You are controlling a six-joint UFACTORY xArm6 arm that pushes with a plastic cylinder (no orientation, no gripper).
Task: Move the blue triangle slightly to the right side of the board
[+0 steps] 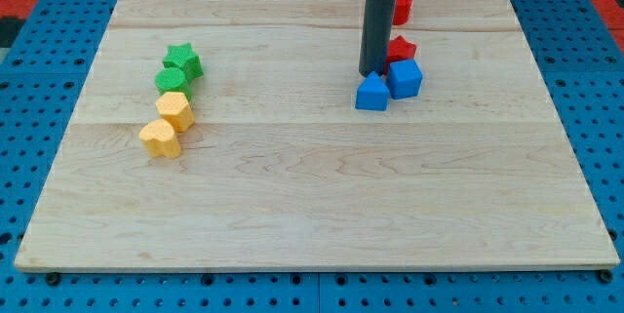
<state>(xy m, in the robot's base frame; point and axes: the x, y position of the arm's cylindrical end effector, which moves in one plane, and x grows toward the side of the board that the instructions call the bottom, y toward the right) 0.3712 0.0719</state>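
Camera view
Table: a pale wooden table (312, 186) on a blue pegboard (39, 50).
Jaws: none in view; the arm ends in a dark rod (375, 25), so there is no released or clenched state to tell.
My tip: my tip (371, 73) is down at the table, just above the blue triangle, touching or nearly touching its top edge.
Task block: the blue triangle (371, 93) sits right of centre in the upper half of the table.
In the way: a blue cube (405, 78) touches the triangle's right side.
Behind: a red star-like block (400, 50) sits just above the cube, and another red block (401, 5) is near the top edge, partly hidden by the rod.
Far left: a green star (182, 60), a green round block (172, 81), a yellow hexagon (175, 110) and a yellow heart (160, 139) run in a curved row, well apart from the triangle.
Containers: none to be seen.
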